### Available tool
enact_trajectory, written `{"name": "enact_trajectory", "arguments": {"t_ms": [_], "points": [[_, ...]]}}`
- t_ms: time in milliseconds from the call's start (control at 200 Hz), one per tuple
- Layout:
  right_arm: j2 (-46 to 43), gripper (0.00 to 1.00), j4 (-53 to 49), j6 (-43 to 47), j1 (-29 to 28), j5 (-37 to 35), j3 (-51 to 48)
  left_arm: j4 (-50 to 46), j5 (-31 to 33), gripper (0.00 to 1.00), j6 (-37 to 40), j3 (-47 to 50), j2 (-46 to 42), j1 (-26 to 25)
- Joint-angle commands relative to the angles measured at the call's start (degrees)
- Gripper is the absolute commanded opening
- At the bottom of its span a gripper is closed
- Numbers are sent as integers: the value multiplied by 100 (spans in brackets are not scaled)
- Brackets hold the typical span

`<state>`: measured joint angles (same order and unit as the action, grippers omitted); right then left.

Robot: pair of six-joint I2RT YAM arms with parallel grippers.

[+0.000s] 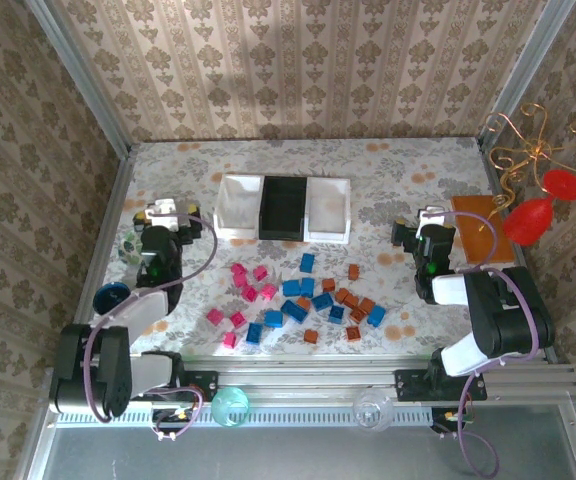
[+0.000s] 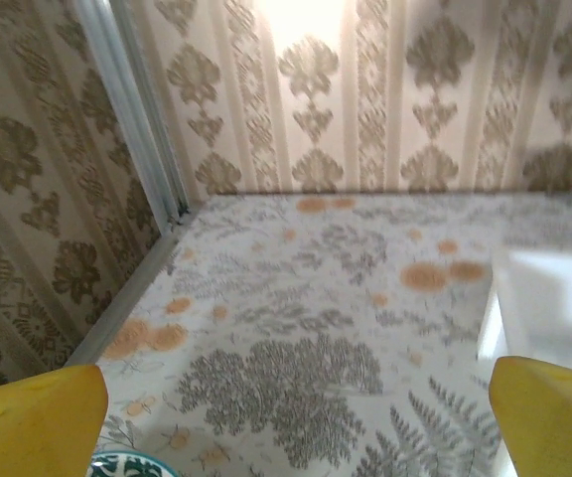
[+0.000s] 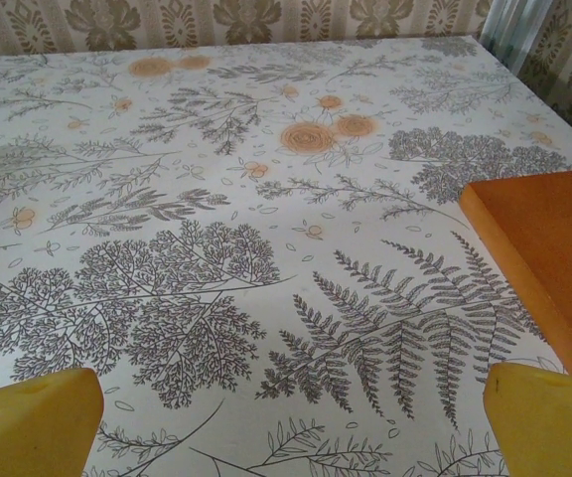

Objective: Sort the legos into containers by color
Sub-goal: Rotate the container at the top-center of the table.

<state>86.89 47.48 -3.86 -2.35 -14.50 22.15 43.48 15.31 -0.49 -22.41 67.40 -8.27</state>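
Well, the legos [image 1: 290, 298] lie loose on the counter [image 1: 398, 170], just in front of the containers [image 1: 283, 208], on the side nearer the arms. The pink ones [image 1: 240, 292] sit in front of the left white tray [image 1: 236, 205]. The blue ones [image 1: 294, 300] are mostly in front of the black tray [image 1: 281, 205]. The orange-brown ones [image 1: 353, 300] spread out in front of the right white tray [image 1: 328, 208]. Some blue and orange-brown bricks are mixed up and touch each other. The containers are three little open trays joined in a row.

The left hand [image 1: 166, 212] is to the left of the containers, well above the counter. Its two yellow fingers [image 2: 38, 412] are spread wide apart, with nothing between them. In its own camera a pale blurry shape [image 2: 554, 298] shows on the right. It may be the wall of the nearest white tray, but it is too fuzzy to be sure. A small patterned bowl [image 1: 128, 248] also sits left of the containers, just beside that hand and a bit nearer the arms.

The right hand [image 1: 423, 220] is to the right of the containers. Its yellow fingers [image 3: 33, 417] are wide apart too and hold nothing. A flat orange board [image 1: 483, 228] lies farther right of the containers, just past this hand. A red cup-like thing [image 1: 530, 218] sits at the far right edge, beyond the board.
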Motion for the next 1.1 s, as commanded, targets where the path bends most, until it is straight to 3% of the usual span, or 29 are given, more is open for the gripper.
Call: {"name": "enact_trajectory", "arguments": {"t_ms": [0, 40, 155, 255, 310, 410, 480, 505, 550, 590, 710, 785, 910, 1095], "points": [[-118, 100, -191, -72, 199, 599, 217, -103, 221, 100, -664, -5, -308, -5], [-171, 100, -319, -45, 183, 553, 284, -254, 227, 100, -745, -90, -439, -8], [-1165, 100, -2044, -254, 46, -322, 902, -762, 407, 100, -1108, -356, -813, -8], [-1472, 100, -2321, -272, -153, -665, 1072, -535, 1085, 100, -2358, -248, -916, -3], [-1515, 100, -2586, -442, -211, -672, 1238, -244, 876, 100, -3100, -71, -992, 78], [-1526, 100, -3603, -1818, -194, -1022, 1694, 786, -87, 100, -4049, 333, -1026, 485], [-1612, 100, -5390, -3914, -112, -1497, 2170, 1169, -717, 100, -4959, 404, -948, 882], [-1625, 100, -5694, -4296, -10, -1281, 2249, 963, -868, 100, -5647, 413, -960, 1040], [-1583, 100, -5328, -4026, 214, -258, 2175, 458, -822, 100, -6885, 413, -965, 1201], [-1560, 100, -5317, -4083, 252, 83, 2194, 374, -932, 100, -7438, 444, -900, 1329], [-1566, 100, -5566, -3900, 94, 651, 2324, 1424, -1762, 100, -6966, 430, -416, 1491], [-1549, 100, -5958, -3778, -140, 850, 2445, 1487, -2150, 100, -6864, 325, -300, 1474], [-1317, 100, -6255, -3424, -567, 1318, 2603, 872, -2524, 100, -6930, 125, -421, 1370], [-92, 97, -6664, -2872, -1187, 1308, 3603, -559, -3444, 99, -6068, -475, -614, 889]]}}
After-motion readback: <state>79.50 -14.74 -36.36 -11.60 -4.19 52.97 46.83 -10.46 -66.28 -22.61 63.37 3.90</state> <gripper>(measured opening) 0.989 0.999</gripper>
